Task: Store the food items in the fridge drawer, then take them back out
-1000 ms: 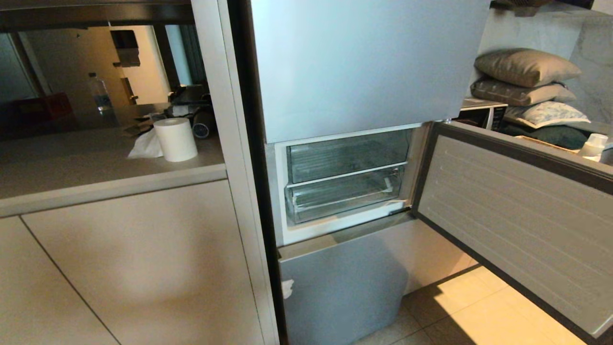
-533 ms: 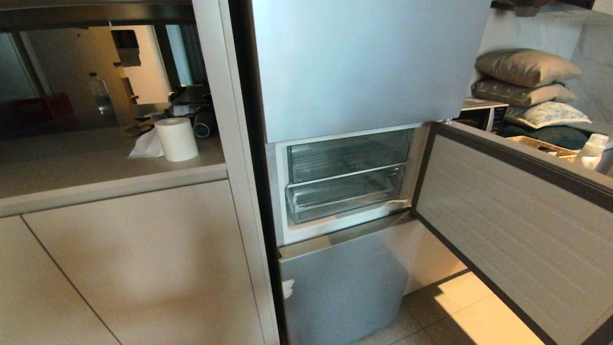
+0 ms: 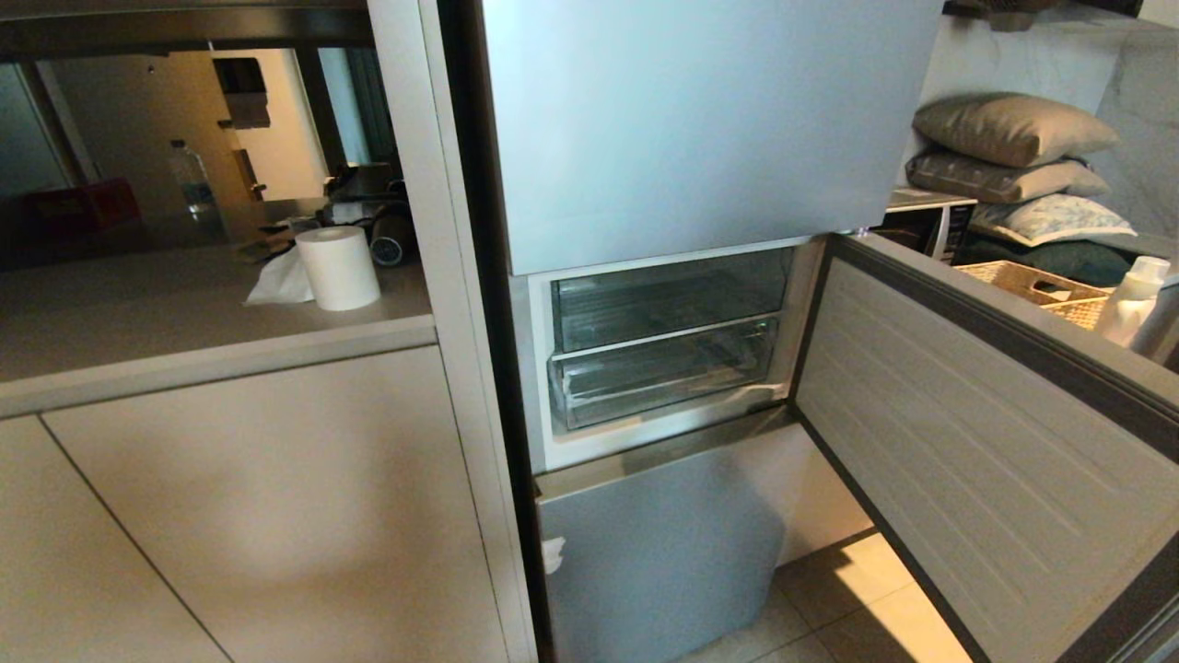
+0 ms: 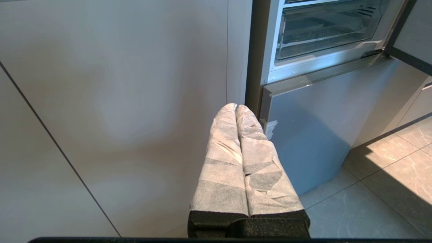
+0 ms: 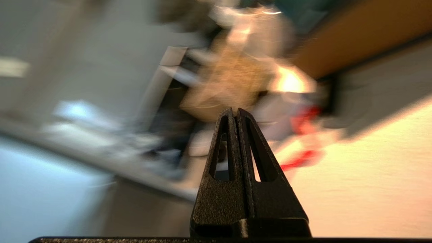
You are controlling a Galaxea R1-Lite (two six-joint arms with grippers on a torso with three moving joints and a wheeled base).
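The fridge door (image 3: 976, 433) stands swung wide to the right, and inside the lit compartment sits the fridge drawer (image 3: 659, 376), the lower of two clear bins, pushed fully in beneath the upper clear compartment (image 3: 668, 296). It's a see-through plastic bin with a ribbed bottom and a tall transparent front wall, and from here it looks to hold nothing; no food shows in it. The left gripper (image 4: 239, 109) hangs low in front of the pale cabinet panel (image 4: 111, 101), just left of the silver lower fridge panel (image 4: 314, 125), its paper-wrapped fingers (image 4: 224, 141) pressed together on nothing, plainly parked. The right gripper (image 5: 235, 113) is out of the head view; its own camera shows the black fingers (image 5: 222, 148) pressed flat against each other with nothing between them, and a smeared background with a woven tan shape and a dash of red that I can't name for sure. So, my read: the step in hand is pushing the open fridge door shut with the right gripper, over on the right where a wicker basket (image 3: 1027, 281) and a white bottle (image 3: 1133, 299) sit past the door's top edge. To do it well, keep those fingers shut and push the door steadily round on its hinge until it closes. The drawer wants to stay pushed in, too. Over on the left surface (image 3: 184, 313), a paper roll (image 3: 338, 267) stands well clear of the action.
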